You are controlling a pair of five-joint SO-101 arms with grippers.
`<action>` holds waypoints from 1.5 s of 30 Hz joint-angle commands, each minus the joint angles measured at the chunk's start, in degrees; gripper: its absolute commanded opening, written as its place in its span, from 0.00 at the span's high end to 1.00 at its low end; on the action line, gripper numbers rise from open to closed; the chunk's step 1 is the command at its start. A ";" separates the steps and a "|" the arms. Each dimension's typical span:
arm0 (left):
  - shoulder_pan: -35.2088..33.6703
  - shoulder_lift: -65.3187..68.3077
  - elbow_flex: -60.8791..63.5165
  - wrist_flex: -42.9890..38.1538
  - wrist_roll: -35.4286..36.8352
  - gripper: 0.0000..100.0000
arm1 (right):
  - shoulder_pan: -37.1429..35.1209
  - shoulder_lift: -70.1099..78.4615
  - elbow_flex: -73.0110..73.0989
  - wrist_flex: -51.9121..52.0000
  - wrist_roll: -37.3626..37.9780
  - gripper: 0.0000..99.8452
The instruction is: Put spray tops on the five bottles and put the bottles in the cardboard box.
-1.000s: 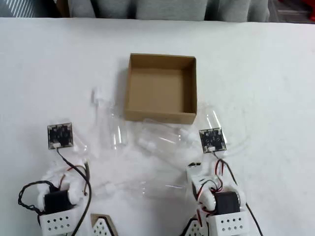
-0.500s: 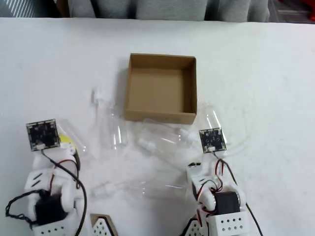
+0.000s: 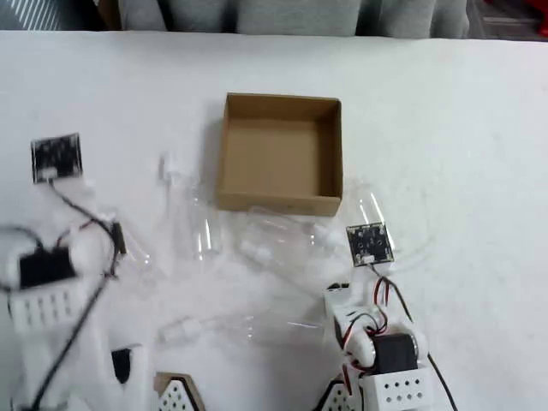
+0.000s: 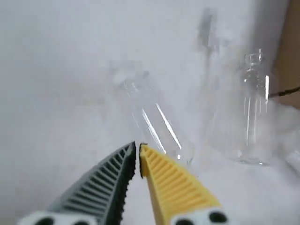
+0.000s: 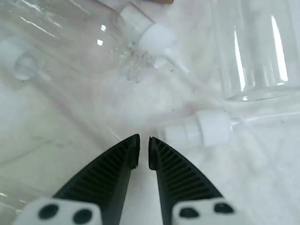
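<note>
The open cardboard box (image 3: 282, 154) stands mid-table with nothing in it. Several clear bottles lie on the table in front of it, among them one (image 3: 190, 221) left of the box, one (image 3: 278, 240) just before it and one (image 3: 248, 325) nearer the arms. My left gripper (image 4: 137, 147) is shut with nothing in it, its tips just short of a lying clear bottle (image 4: 157, 129); an uncapped bottle (image 4: 253, 117) lies beyond. My right gripper (image 5: 140, 147) is shut and holds nothing, right next to a loose white spray top (image 5: 204, 129). An uncapped bottle (image 5: 140, 28) lies further off.
The left arm (image 3: 51, 274) stands raised at the table's left side, and the right arm (image 3: 377, 342) sits low at the front right. A corner of the box (image 4: 289, 47) shows past the bottles in the left wrist view. White tabletop (image 3: 462, 128) stretches around the box.
The left arm has risen and swung left and farther from the front edge; its camera board now sits higher up the table. The right arm and the bottles have not moved.
</note>
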 commanded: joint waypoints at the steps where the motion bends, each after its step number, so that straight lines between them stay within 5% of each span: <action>1: 0.13 14.73 -8.26 0.18 6.68 0.92 | 0.31 -0.57 0.18 0.22 0.53 0.98; 7: 0.13 22.73 -10.81 -0.97 8.53 0.78 | 0.31 -0.57 0.18 0.22 0.53 0.98; 16: -0.04 33.01 -6.15 -14.59 8.35 0.79 | 0.31 -0.57 0.18 0.22 0.53 0.98; 40: 0.31 42.68 -3.08 -18.46 15.56 0.79 | 0.31 -0.57 0.18 0.22 0.53 0.98; 45: 0.31 42.24 -3.78 -18.73 15.21 0.99 | 0.31 -0.57 0.18 0.22 0.53 0.98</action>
